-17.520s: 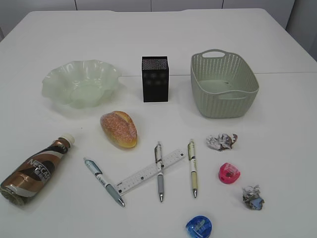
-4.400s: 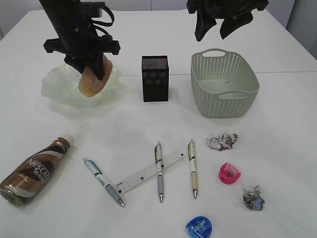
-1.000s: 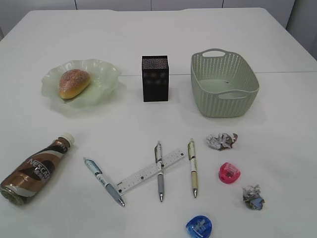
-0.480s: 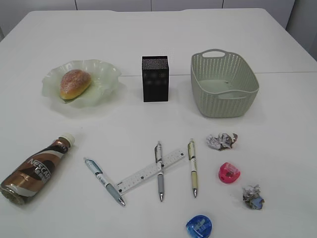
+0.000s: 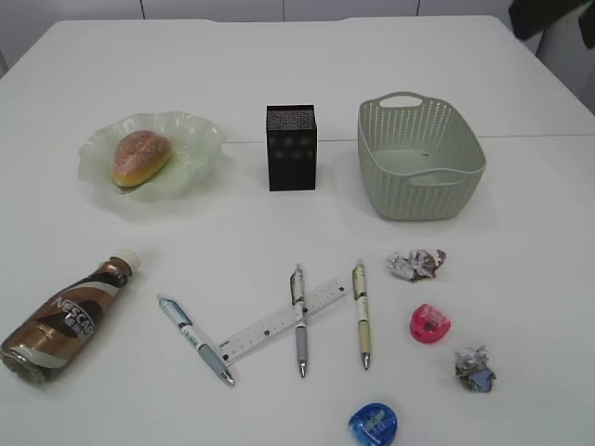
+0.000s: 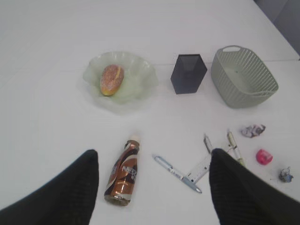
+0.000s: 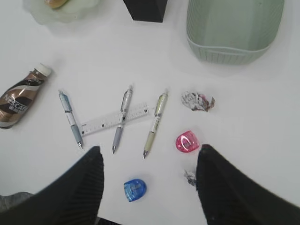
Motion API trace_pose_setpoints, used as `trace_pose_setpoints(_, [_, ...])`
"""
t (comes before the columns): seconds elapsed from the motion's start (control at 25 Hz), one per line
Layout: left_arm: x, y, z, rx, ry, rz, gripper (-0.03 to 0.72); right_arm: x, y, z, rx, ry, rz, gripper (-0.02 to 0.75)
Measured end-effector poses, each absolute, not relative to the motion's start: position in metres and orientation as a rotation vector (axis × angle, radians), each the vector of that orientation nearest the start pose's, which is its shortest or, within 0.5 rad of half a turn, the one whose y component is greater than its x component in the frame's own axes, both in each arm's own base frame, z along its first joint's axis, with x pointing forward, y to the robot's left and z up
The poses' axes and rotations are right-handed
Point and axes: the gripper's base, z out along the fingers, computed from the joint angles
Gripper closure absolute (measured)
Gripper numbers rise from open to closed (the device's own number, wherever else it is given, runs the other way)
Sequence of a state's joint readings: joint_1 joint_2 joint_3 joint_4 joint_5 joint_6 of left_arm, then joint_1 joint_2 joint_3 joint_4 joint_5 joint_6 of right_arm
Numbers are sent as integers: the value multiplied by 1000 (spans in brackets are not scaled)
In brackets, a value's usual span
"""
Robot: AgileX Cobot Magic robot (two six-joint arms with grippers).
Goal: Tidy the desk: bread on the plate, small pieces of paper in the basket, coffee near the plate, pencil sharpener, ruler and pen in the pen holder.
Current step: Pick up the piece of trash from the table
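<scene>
I've got the bread sitting in the plate at ten o'clock on the worktop, so that part looks done. Everything else is still out. The coffee bottle lies on its side at eight o'clock, well apart from the plate. Moving right along the near edge: a blue pen, the ruler with a grey pen lying across it, then a cream pen. None of them is in the black pen holder at twelve o'clock. Further right, one paper ball, the pink sharpener, a second paper ball, and the blue sharpener at six o'clock. The basket at two o'clock looks empty to me.

My left claw hangs high with fingers spread, holding nothing; the coffee bottle lies just below the gap, near its left finger. My right claw is spread and empty too, high above the worktop, with the blue sharpener showing between its fingers and the pink one near its right finger.
</scene>
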State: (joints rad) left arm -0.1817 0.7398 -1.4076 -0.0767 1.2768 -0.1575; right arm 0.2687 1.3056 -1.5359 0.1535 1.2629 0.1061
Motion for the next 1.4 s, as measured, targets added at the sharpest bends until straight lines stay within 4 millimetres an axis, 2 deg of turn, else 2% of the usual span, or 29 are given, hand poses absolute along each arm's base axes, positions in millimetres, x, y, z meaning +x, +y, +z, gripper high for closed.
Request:
trace_pose_setpoints(0.2, [58,-17,455,96,2171,-260,155,224,75,418,-206,2570,347,250])
trace_pose_setpoints(0.52, [20,-10,403,102,2185,-255,157,224,75,396,-202,2646,335,250])
trace_pose_setpoints(0.84, [6,-7,358,99,2232,-235,157,221,75,362,-198,2763,314,250])
trace_pose_setpoints(1.12, [7,-6,350,97,2253,-221,157,209,79,317,-225,2918,279,250])
trace_pose_setpoints(1.4, [7,-6,350,97,2249,-222,157,210,97,295,-304,3006,251,248])
